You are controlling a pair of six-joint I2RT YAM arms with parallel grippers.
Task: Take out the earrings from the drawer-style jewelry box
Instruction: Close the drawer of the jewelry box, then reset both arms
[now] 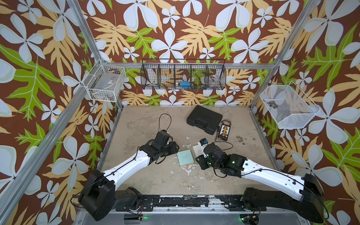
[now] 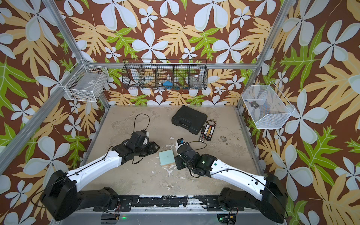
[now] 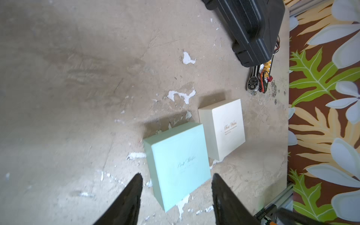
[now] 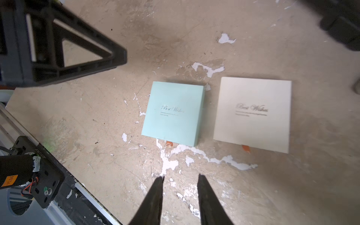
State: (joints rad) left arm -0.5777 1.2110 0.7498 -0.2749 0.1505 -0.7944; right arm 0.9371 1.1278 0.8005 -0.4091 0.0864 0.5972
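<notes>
Two shut drawer-style boxes lie side by side mid-table: a mint box (image 1: 185, 158) (image 3: 181, 165) (image 4: 173, 115) and a cream box (image 3: 224, 128) (image 4: 253, 115), largely hidden under my right arm in both top views. An orange pull tab (image 4: 169, 143) sticks out from each front edge. A few tiny pale-golden glints, the earrings (image 1: 190, 187), lie on the bare table near the front rail. My left gripper (image 1: 175, 149) (image 3: 176, 174) is open, just left of the mint box, not touching it. My right gripper (image 1: 200, 161) (image 4: 181, 176) hovers open and empty over the table in front of the boxes.
A black plastic case (image 1: 204, 119) lies at the back, with a wired battery pack (image 1: 225, 130) and a ratchet wrench (image 3: 253, 83) beside it. Wire baskets (image 1: 183, 78) hang on the walls. White paint chips (image 4: 206, 69) mark the table around the boxes.
</notes>
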